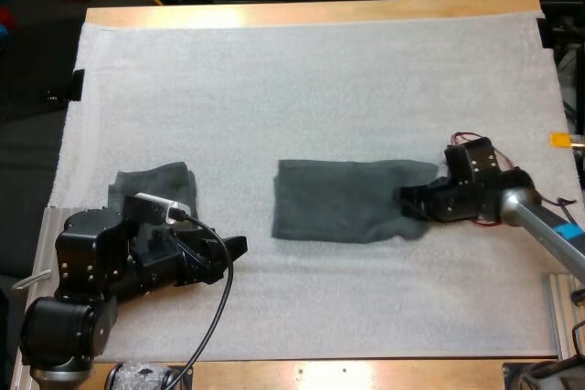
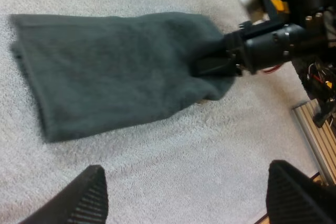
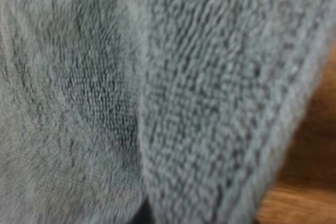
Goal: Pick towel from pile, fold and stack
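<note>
A dark grey-green towel (image 1: 347, 200) lies spread flat in the middle of the white mat, seen also in the left wrist view (image 2: 115, 69). My right gripper (image 1: 409, 200) is at the towel's right end, shut on that edge (image 2: 212, 64). Towel fabric (image 3: 157, 93) lies right up against the camera in the right wrist view. A second, smaller towel (image 1: 154, 180) sits at the mat's left, just behind my left arm. My left gripper (image 1: 236, 251) is raised high over the mat to the front left of the spread towel, its fingers (image 2: 89, 192) wide apart and holding nothing.
The white mat (image 1: 302, 89) covers most of the wooden table (image 1: 311, 14). A metal rail (image 2: 315, 127) runs along the table's right side, beside the right arm. Open mat stretches beyond and in front of the spread towel.
</note>
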You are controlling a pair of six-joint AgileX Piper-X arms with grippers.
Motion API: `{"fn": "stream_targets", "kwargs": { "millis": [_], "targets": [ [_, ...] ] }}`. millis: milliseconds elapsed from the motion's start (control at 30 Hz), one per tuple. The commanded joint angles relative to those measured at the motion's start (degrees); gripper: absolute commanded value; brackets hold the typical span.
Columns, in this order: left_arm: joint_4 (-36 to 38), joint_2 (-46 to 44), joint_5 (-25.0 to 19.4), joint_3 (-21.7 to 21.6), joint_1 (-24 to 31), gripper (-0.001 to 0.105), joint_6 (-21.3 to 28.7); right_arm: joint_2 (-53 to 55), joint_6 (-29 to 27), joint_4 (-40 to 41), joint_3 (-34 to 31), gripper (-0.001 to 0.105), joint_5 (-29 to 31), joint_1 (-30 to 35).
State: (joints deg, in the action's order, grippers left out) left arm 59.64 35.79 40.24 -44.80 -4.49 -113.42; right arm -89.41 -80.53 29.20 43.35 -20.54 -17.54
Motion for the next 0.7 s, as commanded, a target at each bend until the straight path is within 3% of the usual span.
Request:
{"fn": "stream_targets", "kwargs": {
  "millis": [0, 333, 500, 667],
  "targets": [
    [-0.78, 0.04, 0.38, -0.27, 0.05, 0.062, -0.26, 1.60, -2.18, 3.50, -0.01, 0.001, 3.83, 0.03],
    [-0.78, 0.04, 0.38, -0.27, 0.05, 0.062, -0.26, 9.21, -14.81, 19.07, 2.86, 0.001, 29.26, 0.03],
    [-0.78, 0.04, 0.38, -0.27, 0.05, 0.062, -0.26, 9.26, -17.64, 23.91, 7.68, 0.001, 31.12, -0.07],
    [-0.78, 0.04, 0.38, -0.27, 0.05, 0.062, -0.26, 9.26, -16.93, 25.87, 10.84, 0.001, 27.64, -2.43]
  ]
}}
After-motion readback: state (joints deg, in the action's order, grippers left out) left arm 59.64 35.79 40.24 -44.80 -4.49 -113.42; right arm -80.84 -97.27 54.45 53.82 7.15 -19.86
